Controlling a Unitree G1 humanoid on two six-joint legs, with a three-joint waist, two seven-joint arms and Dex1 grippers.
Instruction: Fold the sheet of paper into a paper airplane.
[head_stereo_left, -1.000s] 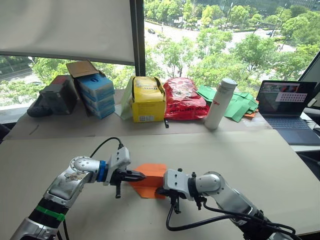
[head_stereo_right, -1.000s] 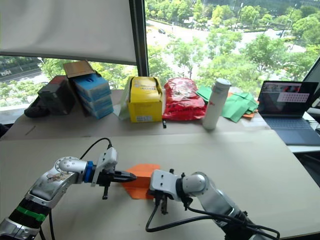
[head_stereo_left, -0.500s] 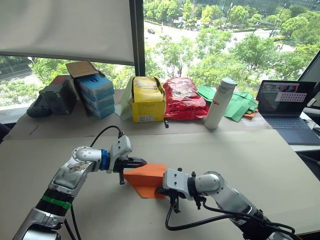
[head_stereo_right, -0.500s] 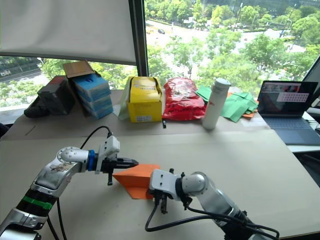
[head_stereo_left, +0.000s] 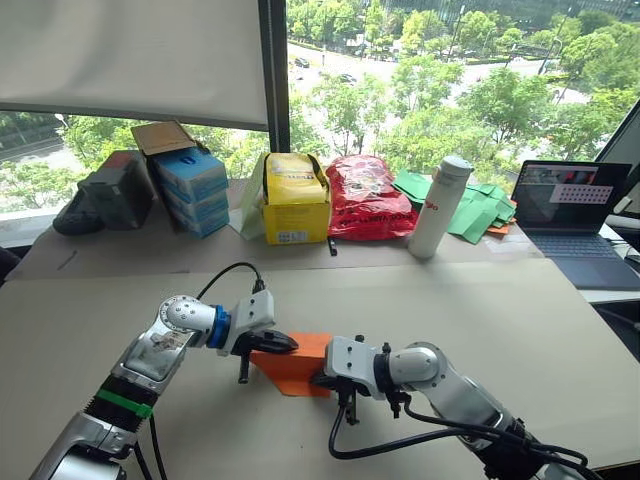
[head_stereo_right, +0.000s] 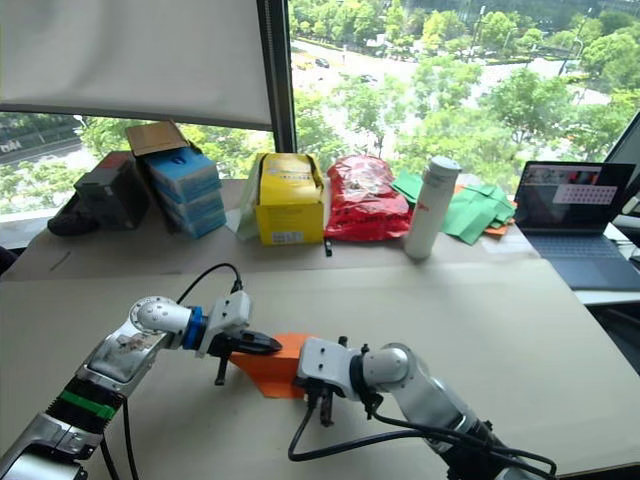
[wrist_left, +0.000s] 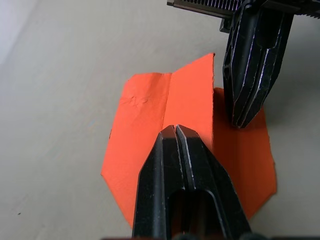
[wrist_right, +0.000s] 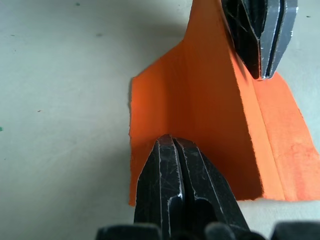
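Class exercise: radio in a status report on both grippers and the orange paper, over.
Left gripper shut, tips on the bright orange creased sheet of paper. Right gripper shut, pinning its other side. One flap standing up between them. Nothing in the way on the table.

The sheet of paper (head_stereo_left: 298, 362) lies on the table (head_stereo_left: 520, 330) between both end effectors.

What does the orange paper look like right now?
The paper is thin, bright orange and partly folded, with a pointed end and straight creases. It lies on the beige table, between the robot's two hands. One flap stands up along a crease while the rest lies flat. The left hand, fingers closed, presses on it from one side, and the right hand, also closed, presses on it from the other. Its edges look a little rough, and one panel is slightly wrinkled.
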